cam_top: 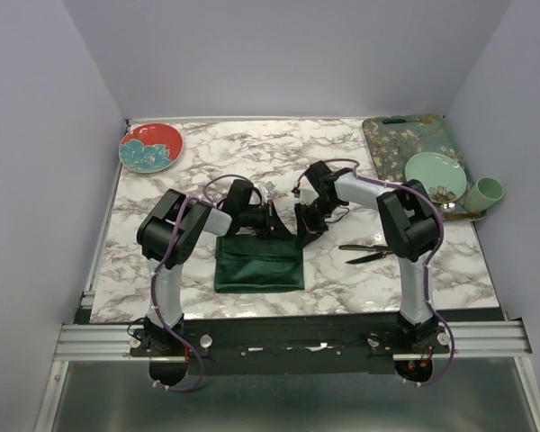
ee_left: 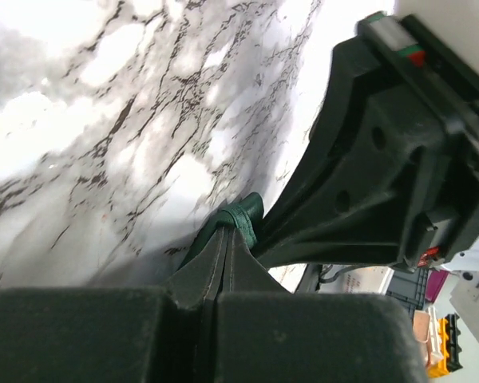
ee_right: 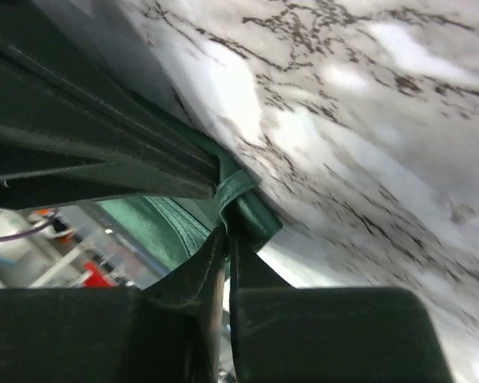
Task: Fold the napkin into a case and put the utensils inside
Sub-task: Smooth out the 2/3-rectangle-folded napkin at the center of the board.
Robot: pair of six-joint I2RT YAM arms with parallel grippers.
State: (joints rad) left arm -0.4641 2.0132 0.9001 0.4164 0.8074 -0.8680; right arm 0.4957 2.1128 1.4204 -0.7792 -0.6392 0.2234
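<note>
napkin (cam_top: 258, 263): folded, mid-bench (cam_top: 207, 171), near edge | left pincer (ee_left: 226, 233): clamped on its far hem | right pincer (ee_right: 226, 227): pinching same hem | handling: soft, limp, light, likely slides; hold doubled corners | utensils (cam_top: 367, 252): right, apart

The left arm (cam_top: 175, 232) and right arm (cam_top: 412, 229) are showing black joint housings, white links, looping purple cables (cam_top: 211, 183) and tapering black fingers (ee_left: 206, 271).

Dark green napkin (cam_top: 258, 263) folded rectangular, black utensils (cam_top: 367, 255) lying to its right
</note>
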